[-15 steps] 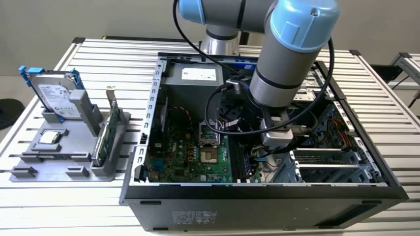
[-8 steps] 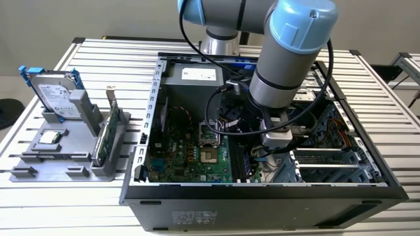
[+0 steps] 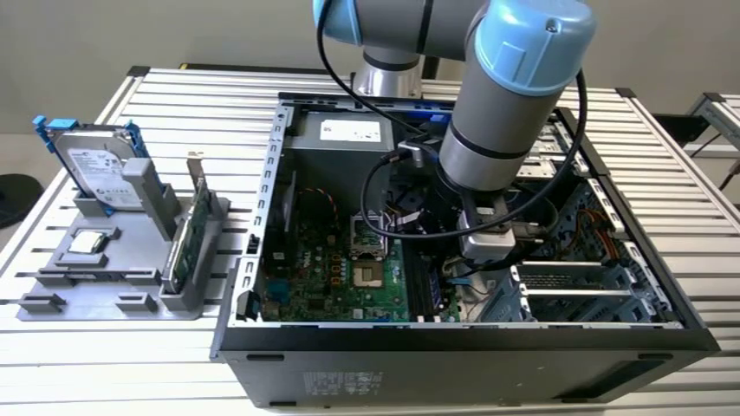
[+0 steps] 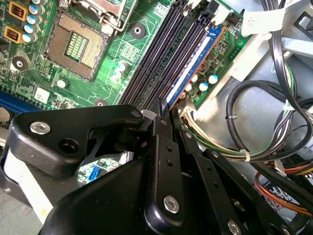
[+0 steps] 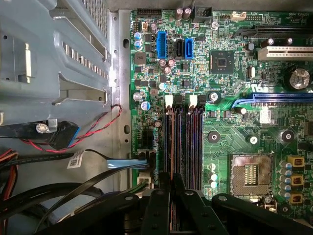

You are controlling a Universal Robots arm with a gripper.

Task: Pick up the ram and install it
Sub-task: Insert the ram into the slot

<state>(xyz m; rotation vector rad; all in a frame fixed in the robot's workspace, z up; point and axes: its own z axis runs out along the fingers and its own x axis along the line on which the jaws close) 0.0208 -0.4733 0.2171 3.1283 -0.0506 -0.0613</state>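
Pressing down over the memory slots (image 5: 183, 142), the gripper (image 4: 164, 111) has its fingers closed narrow on the ram (image 4: 195, 66), which stands on edge in the slot nearest the board's outer edge. In the second wrist view the ram shows as a thin blue strip running away from the fingertips (image 4: 160, 108) along that slot; in the first wrist view it is the thin line beside the other dark slots, under the closed fingers (image 5: 172, 182). In the exterior view the arm (image 3: 509, 113) reaches down into the open case (image 3: 463, 342), and the gripper (image 3: 480, 256) is low over the motherboard (image 3: 335, 277).

The ram seems to lie in its slot, but whether it is fully seated cannot be told. The white latches (image 5: 169, 101) at the far end of the slots are visible, yet it is not clear if the one for this slot has locked.

The main risk, in his judgement, is uneven pressure. The fingers hold the ram near its middle, but a push could still seat one end and leave the other end high. A small tilt could also bend the stick or harm the slot contacts. The cables (image 4: 244, 142) lie just beside the gripper and could catch on it. If the notch is not aligned, more force would damage the board.
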